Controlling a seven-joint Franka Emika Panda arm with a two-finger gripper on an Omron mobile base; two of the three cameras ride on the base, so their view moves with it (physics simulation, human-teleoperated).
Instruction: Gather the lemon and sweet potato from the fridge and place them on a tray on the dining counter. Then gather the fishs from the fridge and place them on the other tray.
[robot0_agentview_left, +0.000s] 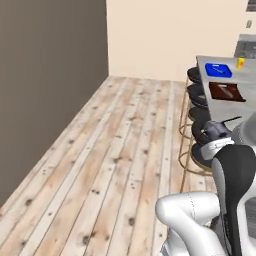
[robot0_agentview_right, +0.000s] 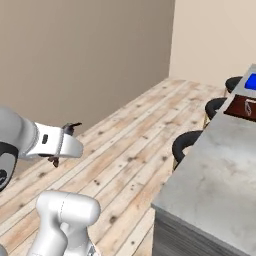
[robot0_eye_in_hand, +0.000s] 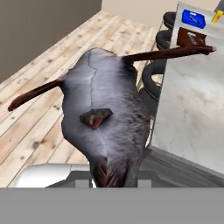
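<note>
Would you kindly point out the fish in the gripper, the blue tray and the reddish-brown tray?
fish (robot0_eye_in_hand: 103, 127): hand view, middle of its grey body.
blue tray (robot0_agentview_left: 218, 70): left base view, centre of its floor.
reddish-brown tray (robot0_agentview_left: 226, 92): left base view, middle of its floor.

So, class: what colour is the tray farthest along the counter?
Bright blue tray, clearest in the left base view.

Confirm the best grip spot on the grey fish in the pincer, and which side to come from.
Grip the fish at its narrow end, where the pincer is shut on it, likely with a finger on either flank. Come in from that end, along the body. The middle looks too broad and rounded, and the thin dark fins sticking out sideways look too slim to hold.
</note>
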